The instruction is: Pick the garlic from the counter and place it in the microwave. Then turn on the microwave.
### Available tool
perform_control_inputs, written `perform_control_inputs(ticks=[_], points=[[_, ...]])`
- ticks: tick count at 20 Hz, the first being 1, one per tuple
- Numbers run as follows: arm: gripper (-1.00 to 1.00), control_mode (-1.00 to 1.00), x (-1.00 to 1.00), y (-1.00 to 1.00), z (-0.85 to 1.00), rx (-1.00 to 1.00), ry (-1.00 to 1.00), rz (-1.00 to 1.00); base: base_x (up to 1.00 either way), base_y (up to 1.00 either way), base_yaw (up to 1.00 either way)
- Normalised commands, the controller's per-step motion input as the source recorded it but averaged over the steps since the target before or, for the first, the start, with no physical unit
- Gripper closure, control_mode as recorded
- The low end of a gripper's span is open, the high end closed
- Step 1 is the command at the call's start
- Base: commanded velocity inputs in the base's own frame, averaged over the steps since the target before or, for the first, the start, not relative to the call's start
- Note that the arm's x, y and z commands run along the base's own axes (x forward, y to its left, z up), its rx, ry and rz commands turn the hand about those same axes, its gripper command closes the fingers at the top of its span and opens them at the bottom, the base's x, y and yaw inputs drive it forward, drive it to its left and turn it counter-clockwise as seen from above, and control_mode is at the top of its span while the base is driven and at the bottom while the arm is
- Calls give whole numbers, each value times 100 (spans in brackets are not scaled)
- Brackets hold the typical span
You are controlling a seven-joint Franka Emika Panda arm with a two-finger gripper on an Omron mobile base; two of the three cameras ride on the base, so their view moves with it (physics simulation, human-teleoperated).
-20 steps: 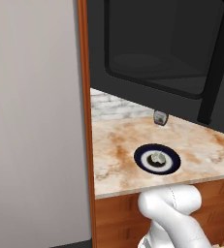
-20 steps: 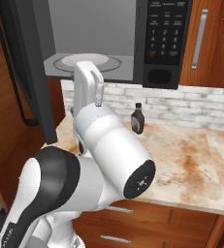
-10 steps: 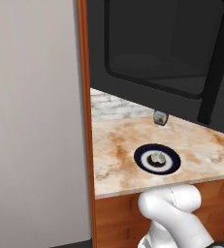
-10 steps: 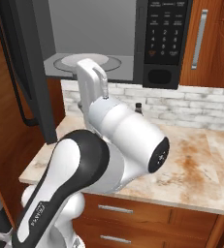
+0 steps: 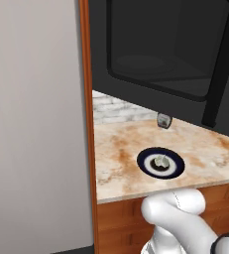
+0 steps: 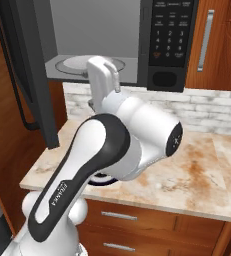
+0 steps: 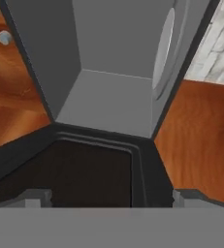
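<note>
A: Where do we find the garlic [image 5: 159, 160]?

B: We see it in the left base view as a small pale bulb on a dark-rimmed plate [image 5: 146, 166], near the front edge of the bench [image 5: 121, 158]. It is too small for us to make out its tip. In the right base view the arm covers the garlic and most of the plate; only a sliver of dark rim shows under the forearm.

A: What else is cut off or hidden?

B: The microwave [image 6: 112, 45] hangs above the bench with its door [image 5: 165, 49] swung wide open. In the left base view the door fills the upper frame and hides the cavity. In the right base view the white wrist stands before the grey cavity and covers part of the turntable [image 6: 72, 63]. The button panel [image 6: 169, 35] is plain to see, though we cannot read its labels. A small dark bottle [image 5: 163, 120] stands at the brick wall [image 6: 212, 107], partly under the door's lower edge.

A: How is the arm posed?

B: It rises from below the bench, elbow bent high, wrist upright at the microwave mouth. The hand view looks rolled, into the open cavity.

A: And the jaws?

B: They stand spread wide, tips low on either side of the hand view, with nothing between them.
</note>
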Motion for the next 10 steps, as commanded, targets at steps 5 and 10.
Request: perform_control_inputs(ticks=[5,10], points=[[-100,-100,26,-5,0,4,22,0,0,0,0],[-100,-100,11,3,0,5,11,4,0,0,0]])
